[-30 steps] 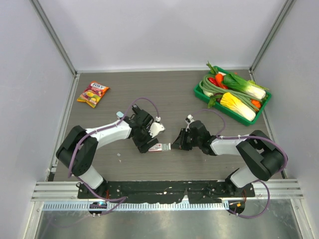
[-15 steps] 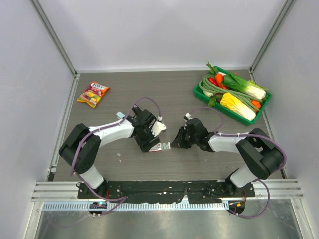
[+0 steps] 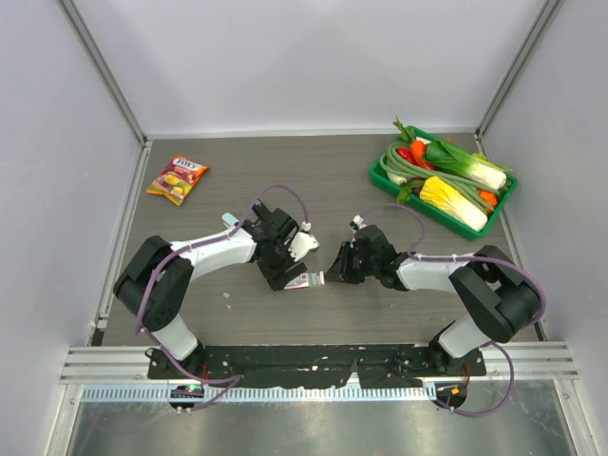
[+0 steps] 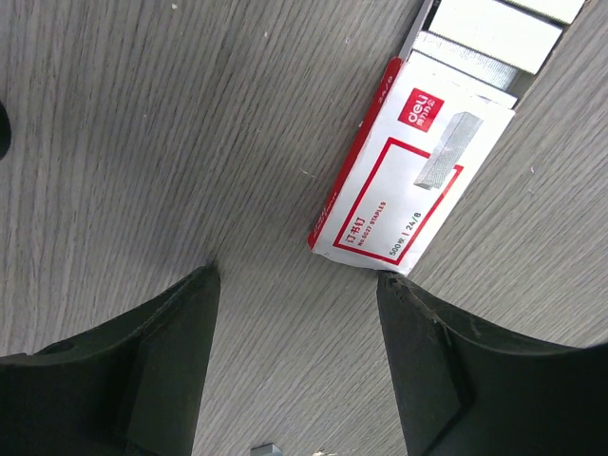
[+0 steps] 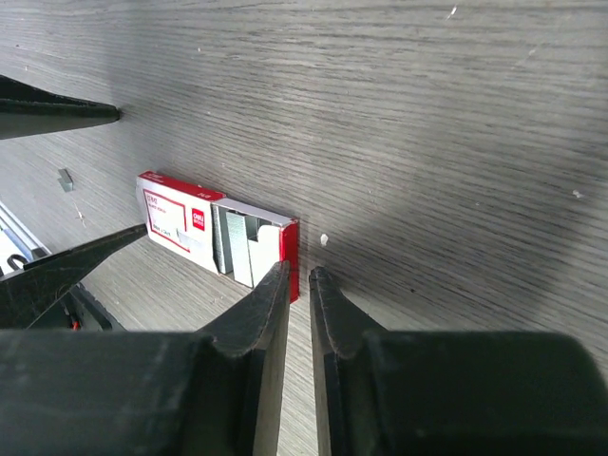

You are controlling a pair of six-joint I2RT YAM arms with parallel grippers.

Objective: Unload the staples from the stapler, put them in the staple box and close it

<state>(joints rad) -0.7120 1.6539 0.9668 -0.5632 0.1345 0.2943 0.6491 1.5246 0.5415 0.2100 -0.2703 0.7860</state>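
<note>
A red-and-white staple box (image 3: 306, 281) lies between my grippers, its drawer slid out and showing silvery staples (image 5: 231, 245) in strips. The same box (image 4: 413, 190) lies just past my left gripper (image 4: 296, 275), which is wide open over bare table. My right gripper (image 5: 298, 271) has its jaws a narrow slit apart with nothing between them, its tips at the red end of the box (image 5: 180, 220). A tiny loose metal bit (image 5: 65, 179) lies on the table nearby. The stapler shows only as a small pale blue shape (image 3: 229, 218) beside the left forearm.
A green tray (image 3: 376, 174) of toy vegetables stands at the back right. A snack bag (image 3: 178, 179) lies at the back left. Enclosure walls close in the table on three sides.
Both arms have barely moved. The staple box has stayed where it was.
</note>
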